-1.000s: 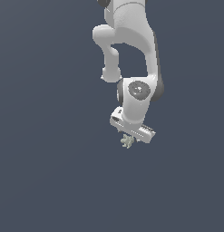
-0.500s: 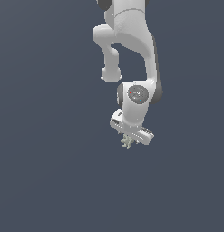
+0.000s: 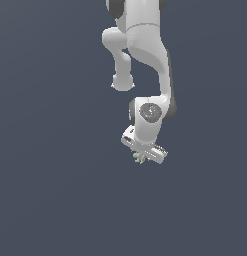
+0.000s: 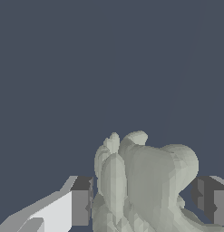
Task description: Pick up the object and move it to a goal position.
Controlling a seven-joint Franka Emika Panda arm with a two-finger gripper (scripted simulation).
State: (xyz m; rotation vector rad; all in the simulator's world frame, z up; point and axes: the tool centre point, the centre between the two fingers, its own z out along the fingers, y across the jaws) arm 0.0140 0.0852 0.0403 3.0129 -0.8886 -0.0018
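Pincer (image 3: 141, 157) is open around the object (image 3: 140, 158), a pale grey-green lumpy thing between the two fingers (image 4: 80, 201). Object sits under the white arm (image 3: 145, 55), against a plain dark grey background.

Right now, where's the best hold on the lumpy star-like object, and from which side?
Grip the object across its thick central body, not its short lobes, which taper. Come straight on, as the gripper sits now: in the wrist view one finger pad flanks each side.
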